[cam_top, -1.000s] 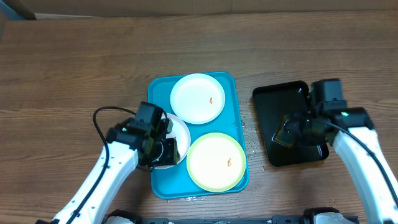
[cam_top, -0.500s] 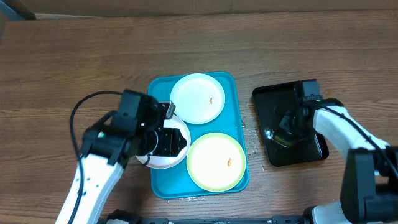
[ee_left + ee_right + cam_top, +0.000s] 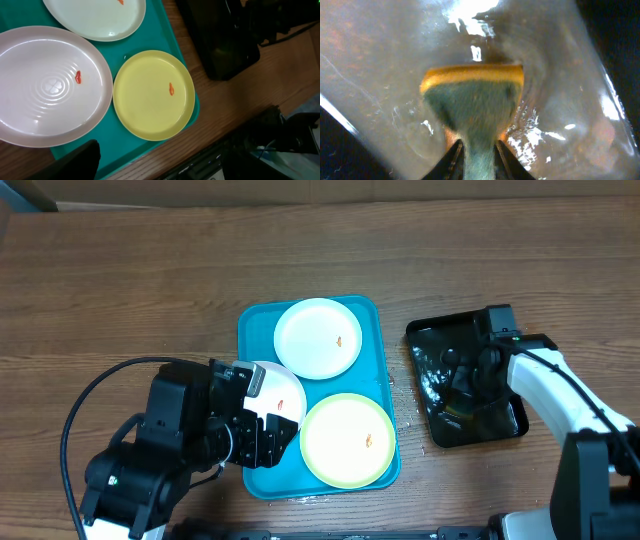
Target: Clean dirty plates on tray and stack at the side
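Barely beginning: seemingly pinching the nearest plate (image 3: 278,385) by its rim with the left gripper (image 3: 265,434), squeezing the sponge (image 3: 472,95) between right gripper (image 3: 478,146) tips; leaving every smear (image 3: 78,76) unwiped, stacking nothing yet.

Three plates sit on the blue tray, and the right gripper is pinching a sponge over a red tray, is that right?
No, that is a black tray, not red, as the overhead view shows. The three plates do sit on the blue tray, and the right gripper is pinching the sponge.
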### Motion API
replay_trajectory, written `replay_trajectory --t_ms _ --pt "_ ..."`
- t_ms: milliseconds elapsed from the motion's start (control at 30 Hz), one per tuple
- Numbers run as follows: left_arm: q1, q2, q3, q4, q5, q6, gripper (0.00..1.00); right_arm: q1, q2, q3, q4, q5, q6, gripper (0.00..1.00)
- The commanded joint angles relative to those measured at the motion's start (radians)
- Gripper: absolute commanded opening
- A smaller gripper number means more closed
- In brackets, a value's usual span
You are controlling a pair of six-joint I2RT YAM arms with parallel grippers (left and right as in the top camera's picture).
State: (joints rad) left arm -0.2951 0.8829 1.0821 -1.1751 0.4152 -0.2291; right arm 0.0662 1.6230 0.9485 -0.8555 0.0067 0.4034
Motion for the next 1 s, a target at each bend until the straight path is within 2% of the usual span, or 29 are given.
replay_trajectory --t_ms 0,133,300,333,400,533,633,667,800,867,900,933,967 --pt "-0.003 0.022 -0.009 -0.004 -0.003 0.012 0.78 0.0 -0.031 0.021 -0.062 -0.085 -0.018 0.28" --pt "-0.003 0.04 -0.014 -0.009 -0.002 0.012 0.78 0.012 -0.031 -0.014 -0.118 -0.105 0.02 0.38" --pt "-0.003 0.046 -0.014 -0.003 0.001 0.012 0.78 0.019 -0.03 -0.13 -0.001 -0.099 0.076 0.44" --pt "-0.003 0.045 -0.014 -0.003 0.001 0.012 0.79 0.019 -0.029 -0.153 0.041 -0.086 0.077 0.37" --pt "-0.003 0.045 -0.014 -0.004 0.001 0.012 0.78 0.017 -0.029 -0.183 0.123 -0.048 0.081 0.04" --pt "-0.003 0.046 -0.014 -0.007 0.001 0.012 0.78 0.017 -0.031 -0.154 0.115 0.019 0.072 0.04" --pt "-0.003 0.046 -0.014 -0.006 0.001 0.012 0.78 0.017 -0.031 -0.099 0.076 0.026 0.013 0.04" --pt "-0.003 0.046 -0.014 -0.006 0.001 0.012 0.78 0.017 -0.031 -0.073 0.054 0.027 -0.005 0.06" --pt "-0.003 0.046 -0.014 -0.007 0.002 0.01 0.79 0.017 -0.031 0.03 -0.041 0.057 -0.034 0.24" --pt "-0.003 0.047 -0.014 -0.01 0.001 0.004 0.8 0.017 -0.031 0.065 -0.064 0.084 -0.034 0.4" --pt "-0.003 0.047 -0.014 -0.012 0.0 0.004 0.81 0.017 -0.031 0.068 -0.055 0.087 -0.033 0.57" --pt "-0.003 0.047 -0.014 -0.013 -0.001 0.005 0.81 0.017 -0.031 0.067 -0.043 0.087 -0.032 0.66" --pt "-0.003 0.048 -0.014 -0.014 -0.001 0.004 0.83 0.017 -0.029 0.067 -0.029 0.09 -0.029 0.66"
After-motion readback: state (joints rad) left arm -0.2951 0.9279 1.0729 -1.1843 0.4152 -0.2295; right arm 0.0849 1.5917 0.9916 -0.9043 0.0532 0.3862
